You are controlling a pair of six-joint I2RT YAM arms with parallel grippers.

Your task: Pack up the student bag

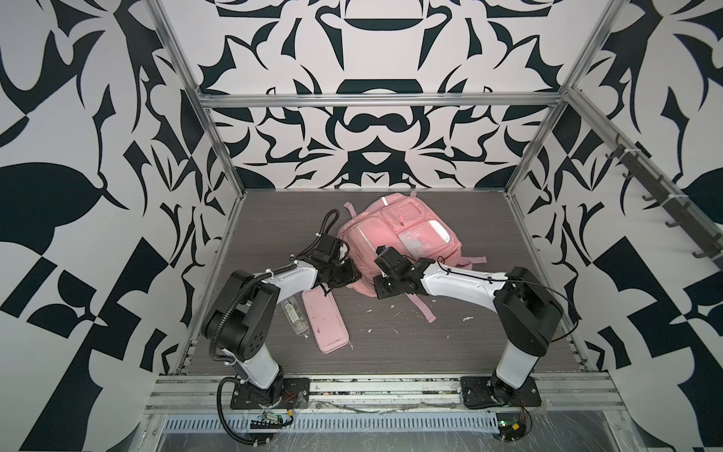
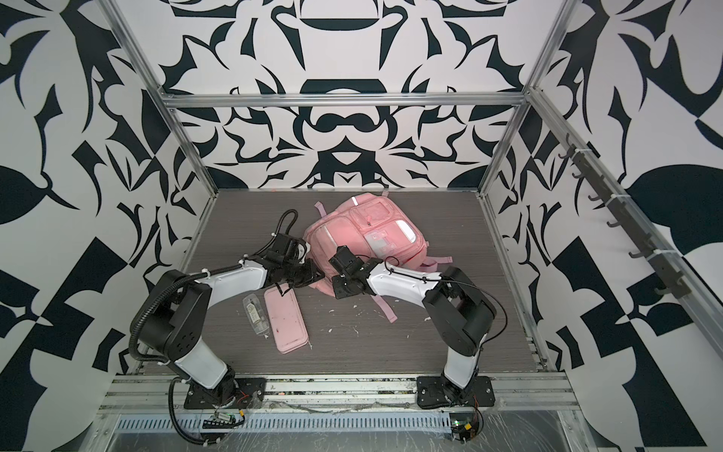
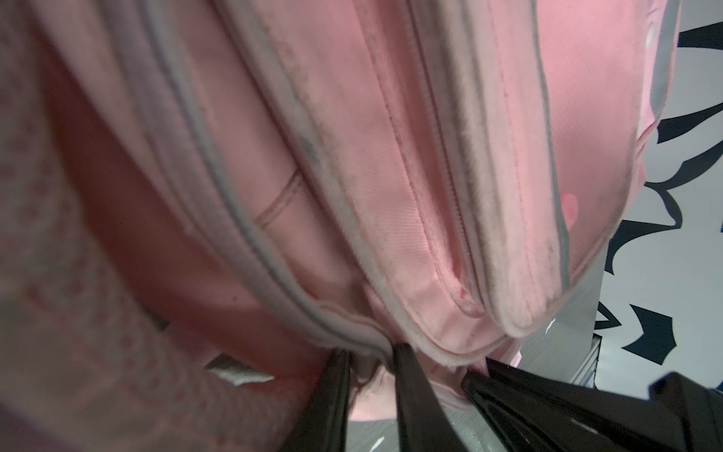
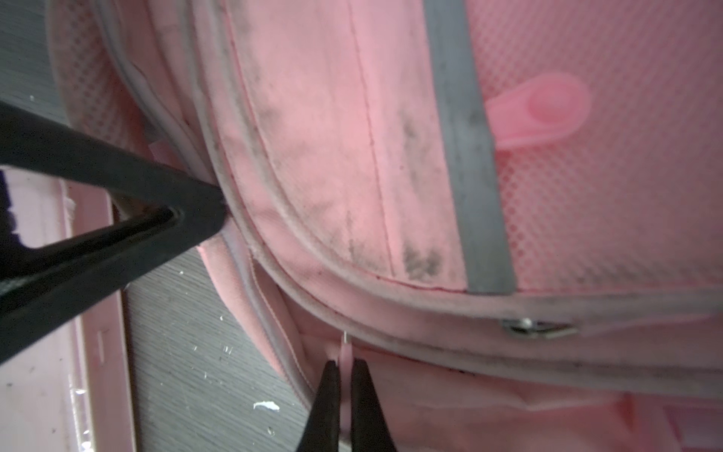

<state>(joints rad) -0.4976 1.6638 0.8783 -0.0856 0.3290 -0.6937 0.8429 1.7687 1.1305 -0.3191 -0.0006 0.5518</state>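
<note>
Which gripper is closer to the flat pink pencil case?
Left. The left gripper is at the student bag's edge just beside the pencil case's far end; the right gripper, shut on a zipper pull, sits farther along the bag.

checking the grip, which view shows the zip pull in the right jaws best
The right wrist view: the thin pink zip pull sits pinched in the right gripper's shut jaws at the student bag's seam. In both top views the arm hides it; the left wrist view shows bag fabric, no clear pull.
</note>
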